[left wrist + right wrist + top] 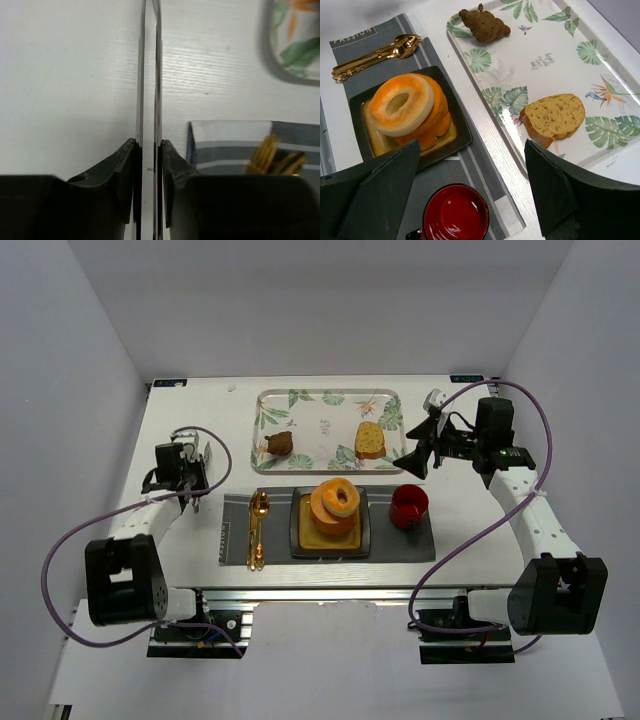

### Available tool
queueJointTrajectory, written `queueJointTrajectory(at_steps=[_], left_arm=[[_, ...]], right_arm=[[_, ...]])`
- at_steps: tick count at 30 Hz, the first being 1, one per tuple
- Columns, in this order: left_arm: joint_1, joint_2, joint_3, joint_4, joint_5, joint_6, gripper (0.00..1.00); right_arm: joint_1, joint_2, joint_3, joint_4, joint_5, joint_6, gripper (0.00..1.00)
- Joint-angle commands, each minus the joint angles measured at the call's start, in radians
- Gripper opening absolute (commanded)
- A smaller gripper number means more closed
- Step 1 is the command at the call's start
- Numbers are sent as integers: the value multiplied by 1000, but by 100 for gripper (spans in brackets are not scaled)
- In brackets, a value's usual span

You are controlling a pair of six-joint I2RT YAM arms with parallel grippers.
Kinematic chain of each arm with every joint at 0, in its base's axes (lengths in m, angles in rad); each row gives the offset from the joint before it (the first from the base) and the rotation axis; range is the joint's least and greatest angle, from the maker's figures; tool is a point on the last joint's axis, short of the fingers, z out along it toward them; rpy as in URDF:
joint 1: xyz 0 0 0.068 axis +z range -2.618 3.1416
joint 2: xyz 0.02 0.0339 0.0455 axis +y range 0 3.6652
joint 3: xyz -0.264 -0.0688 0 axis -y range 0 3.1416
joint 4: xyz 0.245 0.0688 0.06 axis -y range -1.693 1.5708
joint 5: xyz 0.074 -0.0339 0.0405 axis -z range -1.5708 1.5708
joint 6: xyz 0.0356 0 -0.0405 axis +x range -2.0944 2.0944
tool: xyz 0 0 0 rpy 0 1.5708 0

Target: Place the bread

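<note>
On the leaf-print tray, the bread slice lies just ahead of the right gripper, fingers wide apart. Straddle it squarely. Left gripper fingers nearly together, holding metal tongs

White table, wood-grain surface, fills centre of top view. Leaf-print tray lies at upper centre, directly on table. Grey striped placemat lies at lower centre, just below tray, small gap between them. Placemat corner and tray edge also visible at right of left wrist view, bare white tabletop at left. Arm bases bolted at bottom edge, lower left and lower right.
</note>
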Motion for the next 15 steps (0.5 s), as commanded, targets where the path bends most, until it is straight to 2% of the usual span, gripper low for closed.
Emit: queueJointTrajectory(at_steps=[1, 8, 12, 14, 15], left_arm=[[32, 56, -33, 205, -72, 125, 37], [55, 156, -52, 173, -6, 79, 65], [82, 153, -46, 127, 10, 35, 74], [85, 101, -50, 127, -7, 10, 98], [90, 81, -53, 132, -7, 1, 98]], right_arm=[[-5, -22, 2, -10, -18, -22, 89], [-6, -34, -6, -29, 35, 20, 89], [1, -20, 6, -1, 146, 142, 89], [27, -5, 14, 22, 306, 230, 89], [35, 4, 28, 8, 335, 231, 89]])
